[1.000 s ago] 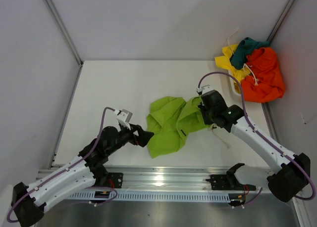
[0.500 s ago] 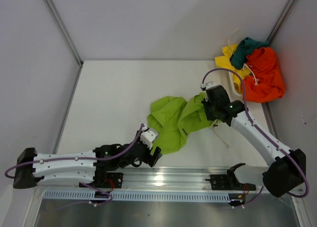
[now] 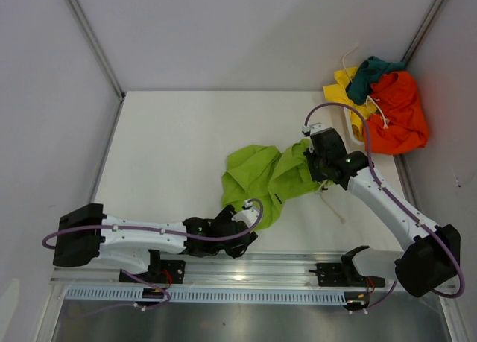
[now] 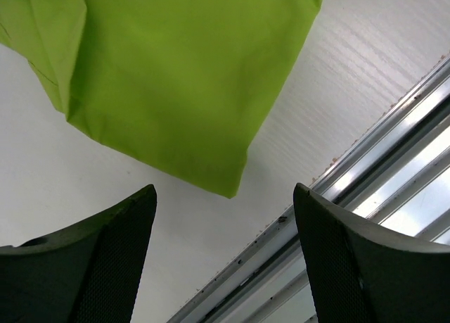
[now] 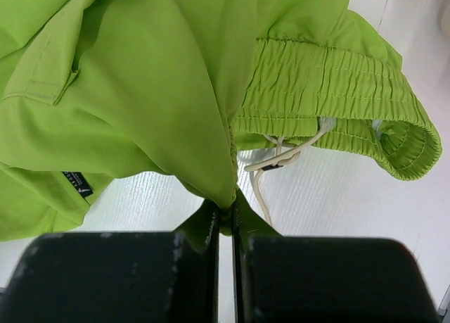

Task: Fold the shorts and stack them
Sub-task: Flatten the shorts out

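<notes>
Shorts first: the lime green cloth shorts (image 3: pixel 261 179) lie rumpled on the white bench (image 3: pixel 171 148), a little right of centre in the top view, running from the middle down toward the lower centre. My right pincer (image 5: pixel 225 221) is clamped shut on a fold of that green cloth. In its wrist view the fabric rises from between the black fingers and fills the upper left of the frame. The gathered elastic waistband (image 5: pixel 330 84) curls across the upper right, and a white drawstring (image 5: pixel 281 154) hangs loose beneath it onto the bench.

My left pincer (image 4: pixel 223 210) is low at the bottom centre of the top view, just beside the near corner of the green shorts. Its fingers stand apart with nothing between them, and the cloth corner lies just beyond the tips, not touching them. A metal rail (image 4: pixel 394 175) cuts across the lower right of that wrist view.

In the upper right corner of the top view, the orange cloth shorts (image 3: pixel 399 115), a yellow pair (image 3: pixel 341 89) and a dark teal pair (image 3: pixel 369 74) sit heaped together, well apart from the green ones.
</notes>
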### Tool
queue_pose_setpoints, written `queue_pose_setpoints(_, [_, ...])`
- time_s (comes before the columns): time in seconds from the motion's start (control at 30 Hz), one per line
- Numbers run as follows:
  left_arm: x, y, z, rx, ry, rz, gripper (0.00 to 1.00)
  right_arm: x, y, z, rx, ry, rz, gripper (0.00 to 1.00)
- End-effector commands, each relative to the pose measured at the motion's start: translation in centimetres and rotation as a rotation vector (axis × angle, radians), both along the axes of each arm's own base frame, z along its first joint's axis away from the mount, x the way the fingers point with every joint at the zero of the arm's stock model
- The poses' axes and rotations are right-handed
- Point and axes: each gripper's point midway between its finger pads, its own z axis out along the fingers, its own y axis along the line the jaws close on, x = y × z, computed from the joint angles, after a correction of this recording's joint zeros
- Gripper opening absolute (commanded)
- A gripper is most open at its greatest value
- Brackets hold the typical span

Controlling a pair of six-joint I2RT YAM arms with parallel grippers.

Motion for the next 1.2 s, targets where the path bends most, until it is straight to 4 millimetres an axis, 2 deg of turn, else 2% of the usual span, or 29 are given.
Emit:
queue_pose_setpoints(0.0, [-0.1, -0.8, 0.6, 0.007, -0.001, -0.017, 0.80, 1.3, 0.4, 1.3, 0.018, -0.054, 0.007, 0.00])
queue_pose_setpoints(0.17, [0.4, -0.8, -0.5, 0.067, -0.011, 0.008, 0.80, 1.3, 0.5, 1.1, 0.020, -0.044, 0.012, 0.00])
queue_pose_setpoints(0.33, [1.0, -1.0, -1.6, 0.138, -0.029, 0.009, 0.74, 0.9, 0.4, 1.0, 0.011, -0.033, 0.041, 0.00])
queue_pose_setpoints(0.4, [1.3, -1.1, -2.3, 0.171, -0.019, 0.015, 0.60, 0.8, 0.4, 1.2, 0.011, -0.035, 0.042, 0.00])
queue_pose_setpoints(0.57, [1.9, -1.0, -3.1, 0.200, 0.001, 0.043, 0.43, 0.5, 0.3, 1.4, 0.011, -0.035, 0.044, 0.00])
queue_pose_setpoints(0.6, [2.1, -1.0, -3.2, 0.196, 0.007, 0.047, 0.33, 0.5, 0.3, 1.5, 0.015, -0.038, 0.044, 0.00])
queue_pose_setpoints(0.67, [2.0, -1.2, -3.1, 0.185, 0.019, 0.034, 0.21, 0.4, 0.3, 1.4, 0.017, -0.034, 0.043, 0.00])
queue_pose_setpoints(0.7, [1.9, -1.3, -3.0, 0.182, 0.021, 0.028, 0.04, 0.4, 0.3, 1.5, 0.014, -0.035, 0.041, 0.00])
queue_pose_setpoints(0.73, [2.0, -1.4, -2.8, 0.179, 0.019, 0.027, 0.00, 0.4, 0.2, 1.4, 0.013, -0.031, 0.037, 0.00])
queue_pose_setpoints(0.83, [2.4, -1.2, -1.8, 0.155, 0.005, 0.059, 0.00, 0.2, 0.0, 1.7, 0.005, -0.034, 0.028, 0.00])
queue_pose_setpoints(0.87, [2.6, -1.5, -0.5, 0.113, -0.003, 0.075, 0.00, 0.2, -0.2, 1.9, 0.004, -0.035, 0.025, 0.00])
queue_pose_setpoints(0.97, [4.4, -0.4, 1.6, 0.025, 0.027, 0.191, 0.00, -0.7, 0.2, 2.5, 0.021, -0.003, 0.052, 0.00])
queue_pose_setpoints(1.0, [6.0, 0.8, 3.2, -0.033, 0.030, 0.267, 0.00, -1.0, 0.3, 2.6, 0.024, 0.011, 0.062, 0.00])
queue_pose_setpoints(1.07, [7.5, 2.0, 4.9, -0.109, 0.041, 0.341, 0.00, -2.1, 0.6, 2.3, 0.008, 0.059, 0.083, 0.00])
queue_pose_setpoints(1.1, [9.2, 3.5, 7.0, -0.184, 0.018, 0.414, 0.00, -2.6, 0.7, 2.3, -0.001, 0.077, 0.094, 0.00])
queue_pose_setpoints(1.17, [11.3, 5.3, 9.3, -0.260, -0.013, 0.497, 0.00, -3.3, 1.6, 2.1, -0.017, 0.096, 0.128, 0.00])
